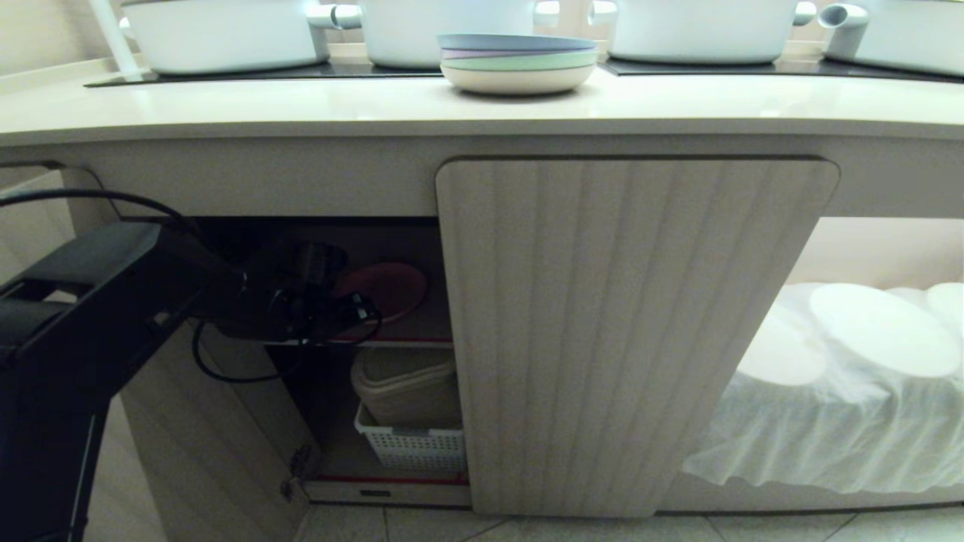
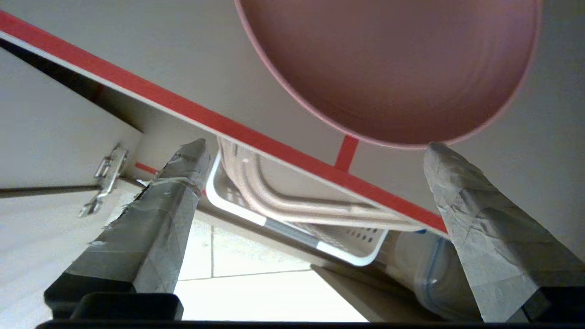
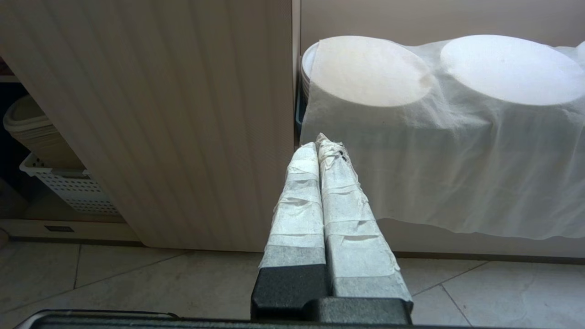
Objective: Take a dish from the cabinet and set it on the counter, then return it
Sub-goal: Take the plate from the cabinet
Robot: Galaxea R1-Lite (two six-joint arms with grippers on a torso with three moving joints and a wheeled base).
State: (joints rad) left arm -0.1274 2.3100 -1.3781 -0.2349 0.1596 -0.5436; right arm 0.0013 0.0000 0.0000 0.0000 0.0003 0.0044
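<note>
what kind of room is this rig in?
Most likely a kitchen, maybe a mock-up. A long counter carries black cooktop panels with big white pots and a stack of plates. Below, a fluted cabinet holds a pink dish on a shelf.

Pink dish on the cabinet shelf

We see it round, shallow, lying flat on the red-edged upper shelf, left door open; the cream counter runs above.

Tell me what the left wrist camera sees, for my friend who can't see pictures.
The left gripper points its open jaws at a pink dish lying on the cabinet's red-edged shelf, not touching it. Below the shelf sits a white basket.
</note>
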